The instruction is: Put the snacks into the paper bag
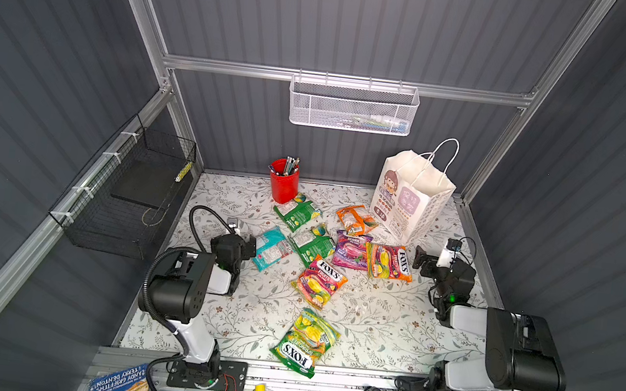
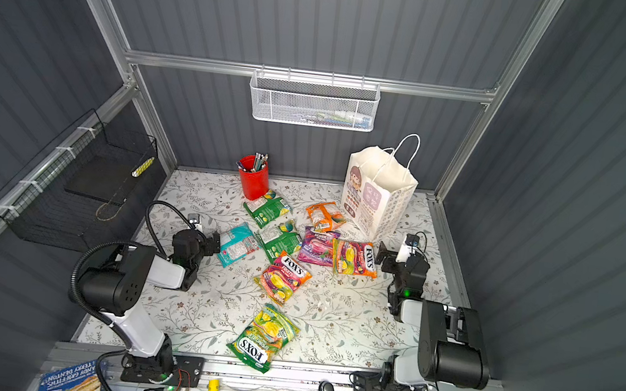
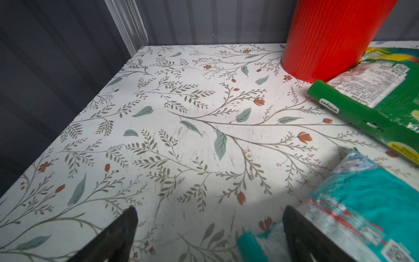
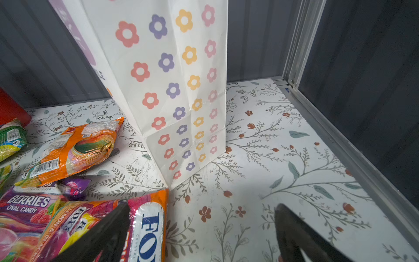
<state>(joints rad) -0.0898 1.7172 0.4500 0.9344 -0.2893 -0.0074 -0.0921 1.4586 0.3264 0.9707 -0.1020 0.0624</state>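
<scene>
Hovering low: left claw [image 1: 246,244] released, empty, teal packet [image 1: 272,248] just beside it. Right claw [image 1: 422,259] released, empty. 8 snacks [image 1: 317,281] lie between claws. Paper bag [image 1: 411,199] upright just beyond right claw. Risks: glossy packet slipping from pinch; light bag toppling if bumped.

Eight snacks [image 1: 319,283] lie on the one desk [image 1: 376,332]: three green packets [image 1: 297,213], two pink-yellow packets [image 1: 388,262], one teal packet [image 1: 271,248], one orange packet [image 1: 354,219] and one purple packet [image 1: 351,251]. There is one paper bag [image 1: 409,199], one red cup [image 1: 283,187], one white mesh basket [image 1: 353,109] and one black wire basket [image 1: 130,199]. There are two robot arms [image 1: 180,289].
</scene>
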